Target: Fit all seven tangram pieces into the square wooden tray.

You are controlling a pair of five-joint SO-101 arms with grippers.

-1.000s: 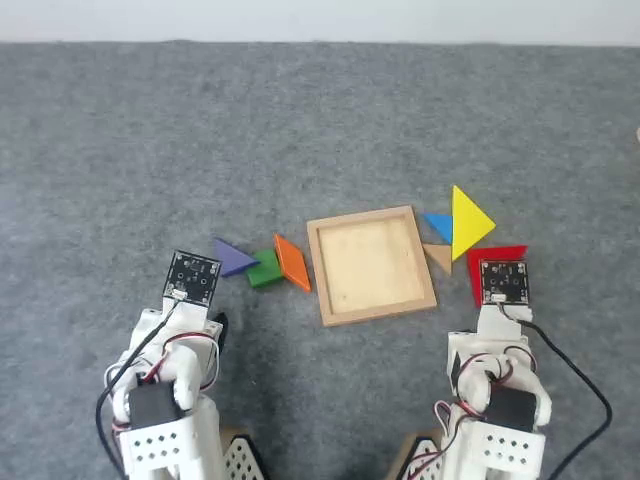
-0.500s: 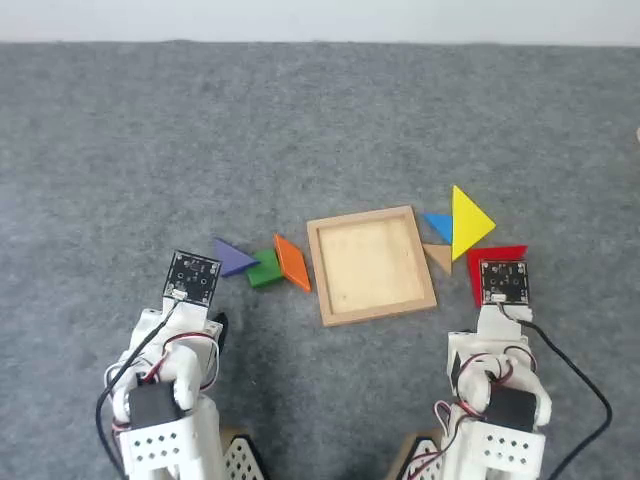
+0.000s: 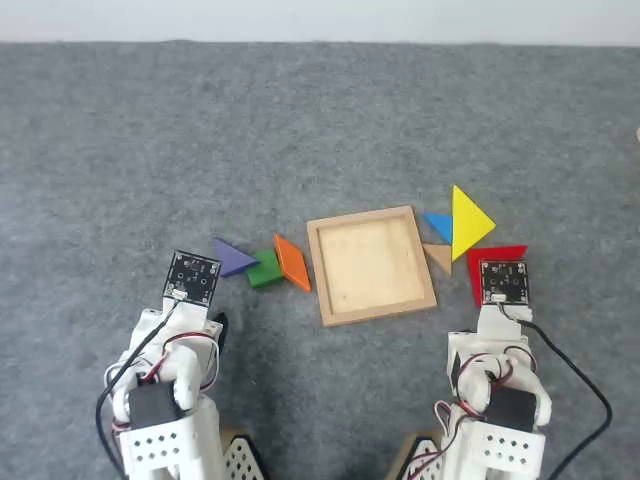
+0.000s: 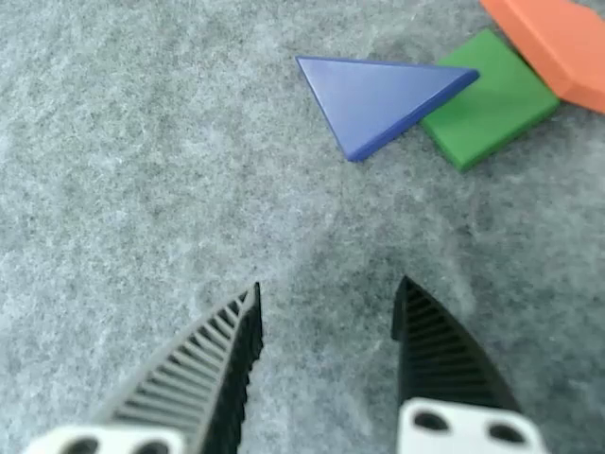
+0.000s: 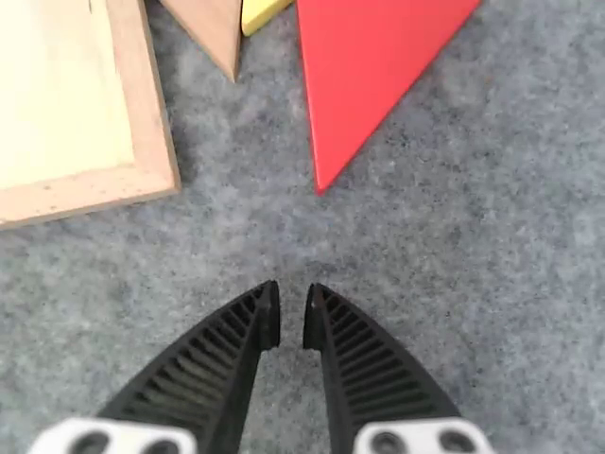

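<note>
The square wooden tray (image 3: 322, 270) lies empty at the table's middle. Left of it sit a purple triangle (image 3: 233, 258), a green square (image 3: 264, 269) and an orange parallelogram (image 3: 291, 262). To its right are a blue triangle (image 3: 437, 225), a yellow triangle (image 3: 468, 222), a tan triangle (image 3: 438, 257) and a red triangle (image 3: 482, 257), partly under the right arm's wrist. My left gripper (image 4: 328, 303) hangs open over bare carpet, short of the purple triangle (image 4: 378, 99). My right gripper (image 5: 290, 303) is shut and empty, just short of the red triangle's (image 5: 369, 66) tip and beside the tray's corner (image 5: 151, 161).
Grey carpet covers the whole table, with wide free room behind the tray and pieces. Both arm bases (image 3: 165, 420) (image 3: 495, 410) stand at the near edge. The green square (image 4: 492, 104) and orange parallelogram (image 4: 558, 38) touch each other beyond the purple triangle.
</note>
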